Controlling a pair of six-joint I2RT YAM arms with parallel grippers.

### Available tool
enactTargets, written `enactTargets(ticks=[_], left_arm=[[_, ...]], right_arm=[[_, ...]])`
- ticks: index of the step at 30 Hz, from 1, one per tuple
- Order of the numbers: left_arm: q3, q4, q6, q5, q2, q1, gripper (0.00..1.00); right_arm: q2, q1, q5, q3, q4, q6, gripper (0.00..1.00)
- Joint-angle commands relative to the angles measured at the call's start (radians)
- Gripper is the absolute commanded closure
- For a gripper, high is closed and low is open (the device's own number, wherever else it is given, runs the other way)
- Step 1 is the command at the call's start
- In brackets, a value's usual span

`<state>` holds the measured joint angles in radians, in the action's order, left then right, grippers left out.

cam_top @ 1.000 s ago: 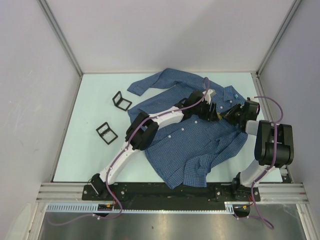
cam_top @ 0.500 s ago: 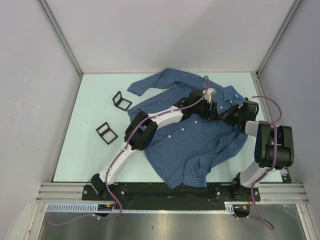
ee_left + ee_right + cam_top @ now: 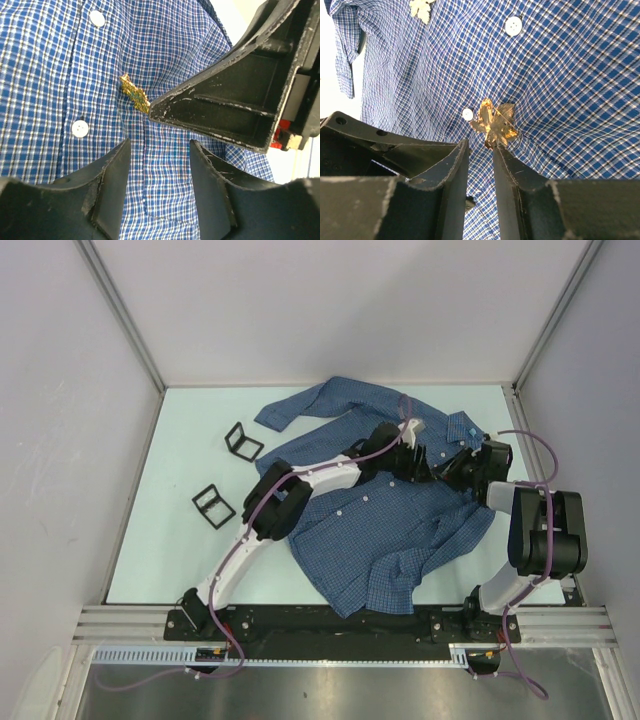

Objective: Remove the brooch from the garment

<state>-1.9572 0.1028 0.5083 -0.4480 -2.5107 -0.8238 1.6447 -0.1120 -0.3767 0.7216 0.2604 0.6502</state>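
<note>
The garment, a blue fine-checked shirt (image 3: 400, 530), lies spread on the table. A gold leaf-shaped brooch (image 3: 495, 123) is pinned beside the button placket; it also shows in the left wrist view (image 3: 135, 93). My right gripper (image 3: 480, 147) is narrowly open with fabric showing in the gap, and its right fingertip (image 3: 500, 152) touches the brooch's lower edge. My left gripper (image 3: 160, 150) is open, low over the shirt just below the brooch. In the top view the left gripper (image 3: 420, 455) and right gripper (image 3: 448, 468) meet tip to tip and hide the brooch.
Two black wire frames (image 3: 243, 441) (image 3: 212, 506) lie on the table left of the shirt. A pale leaf shape (image 3: 422, 7) sits higher on the shirt. White buttons (image 3: 80, 128) run along the placket. Walls close in the table's sides.
Both grippers have shifted a little to the left over the shirt's chest, staying close together.
</note>
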Motion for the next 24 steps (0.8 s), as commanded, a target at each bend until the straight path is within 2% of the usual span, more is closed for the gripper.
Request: enactTargets(ticks=[1, 7, 17, 24], left_arm=[[0.052, 0.121, 0.056, -0.001, 0.112, 0.014, 0.45], [0.038, 0.12, 0.061, -0.004, 0.098, 0.014, 0.37], [-0.08, 0.074, 0.082, -0.018, 0.006, 0.014, 0.45], [-0.121, 0.058, 0.087, 0.006, -0.026, 0.012, 0.44]], right_arm=[[0.012, 0.014, -0.018, 0.002, 0.034, -0.008, 0.69], [0.035, 0.017, -0.031, 0.006, 0.062, -0.003, 0.66], [-0.026, 0.015, -0.016, 0.01, 0.03, -0.02, 0.63], [-0.08, -0.006, 0.064, 0.009, -0.021, -0.061, 0.64]])
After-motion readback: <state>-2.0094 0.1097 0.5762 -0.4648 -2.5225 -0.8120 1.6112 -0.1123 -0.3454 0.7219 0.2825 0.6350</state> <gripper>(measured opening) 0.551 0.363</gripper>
